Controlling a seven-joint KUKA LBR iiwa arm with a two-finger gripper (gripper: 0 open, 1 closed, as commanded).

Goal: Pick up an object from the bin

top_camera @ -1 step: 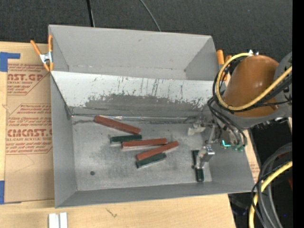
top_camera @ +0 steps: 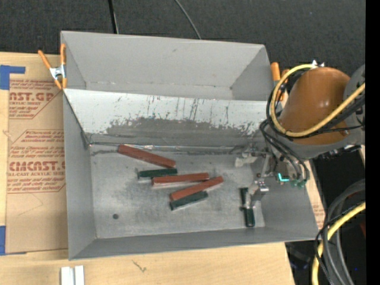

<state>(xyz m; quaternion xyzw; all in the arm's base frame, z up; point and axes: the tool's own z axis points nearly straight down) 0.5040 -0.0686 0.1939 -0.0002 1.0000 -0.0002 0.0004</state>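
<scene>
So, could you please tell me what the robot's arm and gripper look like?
The arm's wrist wears a rounded orange cover, looped by yellow and black cables. The gripper is small, made of grey metal and dark parts, with a teal spot glowing beside it.

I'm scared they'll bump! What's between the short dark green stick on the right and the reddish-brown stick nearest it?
Nothing. In the camera view, bare grey metal bin floor separates the short dark green stick from the flat reddish-brown stick.
</scene>
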